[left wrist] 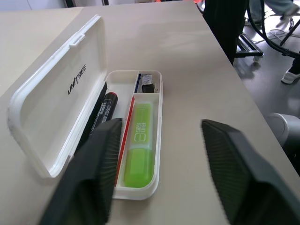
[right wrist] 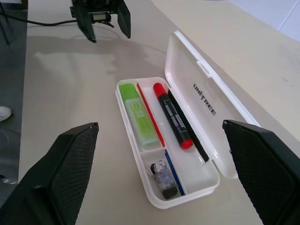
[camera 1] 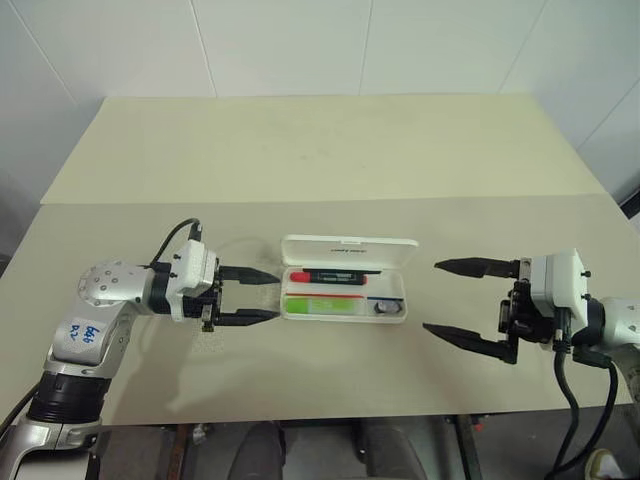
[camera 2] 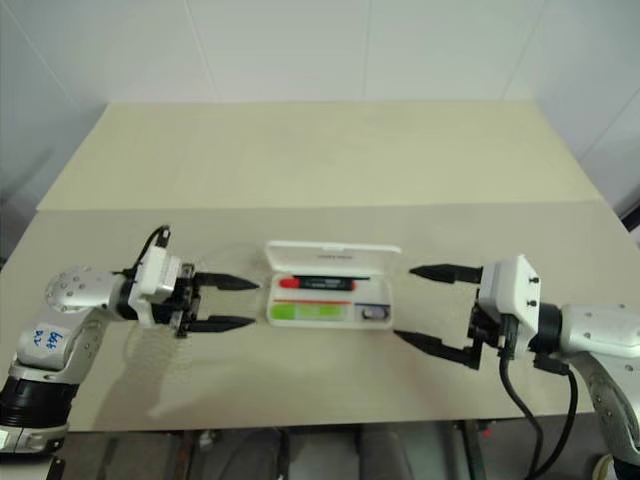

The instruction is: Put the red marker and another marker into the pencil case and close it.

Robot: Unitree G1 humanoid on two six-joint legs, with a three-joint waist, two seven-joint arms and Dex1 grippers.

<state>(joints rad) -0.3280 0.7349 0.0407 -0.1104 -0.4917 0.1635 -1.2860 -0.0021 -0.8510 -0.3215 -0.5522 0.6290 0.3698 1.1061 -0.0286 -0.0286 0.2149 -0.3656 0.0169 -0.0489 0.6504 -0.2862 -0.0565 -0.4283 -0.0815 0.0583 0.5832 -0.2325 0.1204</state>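
Both arms reach level toward the open pencil case [camera 1: 345, 290], left claw [camera 1: 262, 296] and right claw [camera 1: 440, 298] agape, empty.

Both arms reach inward, facing each other. The left claw [camera 1: 262, 296] has fingers moderately parted and empty; the right claw [camera 1: 449, 300] gapes wide, empty.

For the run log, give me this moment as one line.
pencil case: lid open | red marker: inside | green highlighter: inside | left gripper: open, empty | right gripper: open, empty | pending: close lid
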